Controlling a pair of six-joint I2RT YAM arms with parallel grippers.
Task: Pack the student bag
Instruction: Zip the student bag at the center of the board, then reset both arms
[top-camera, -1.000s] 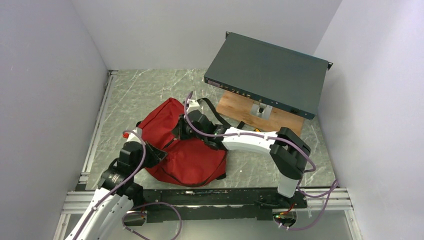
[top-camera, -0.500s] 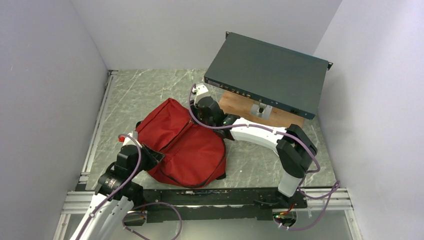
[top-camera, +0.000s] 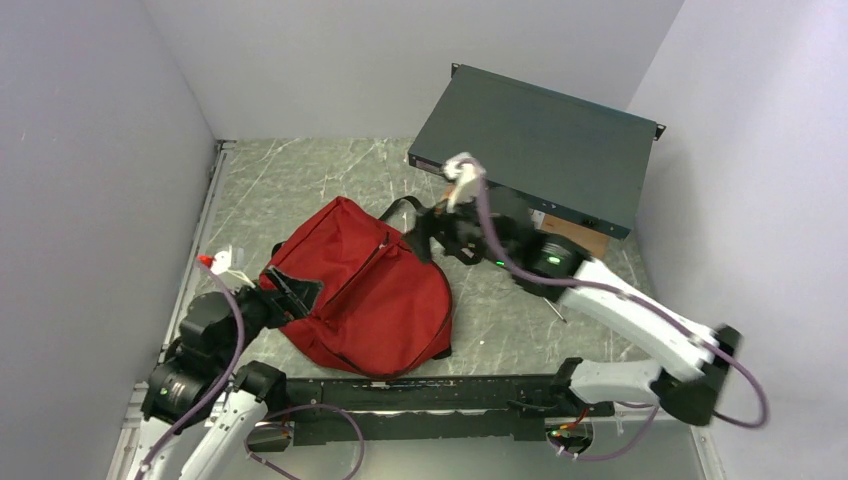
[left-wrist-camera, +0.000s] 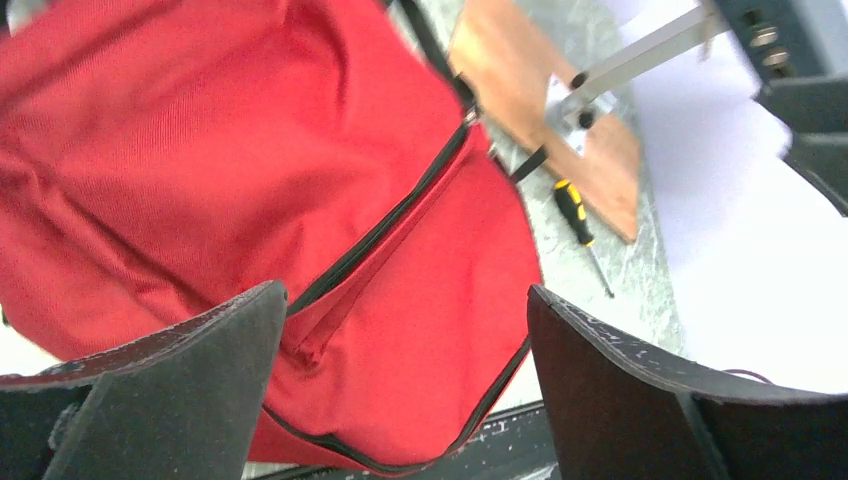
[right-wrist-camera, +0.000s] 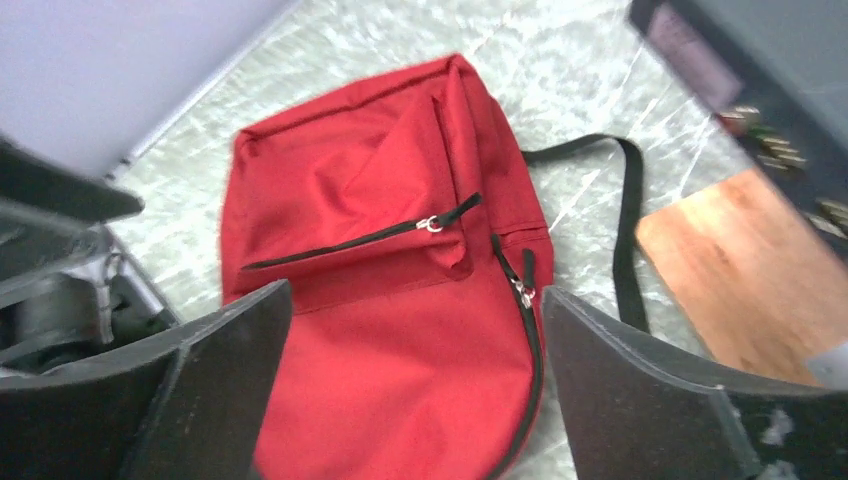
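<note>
The student bag (top-camera: 365, 295) lies slumped on the surface (top-camera: 300, 180), its long axis running from far left to near right. The left end effector (left-wrist-camera: 405, 292) stands open just beside its near-left edge, the nearer of the two. The right end effector (right-wrist-camera: 417, 290) hangs open off its far-right corner. A second ago both were pinched shut at the fabric; now both have let go and drawn back
</note>
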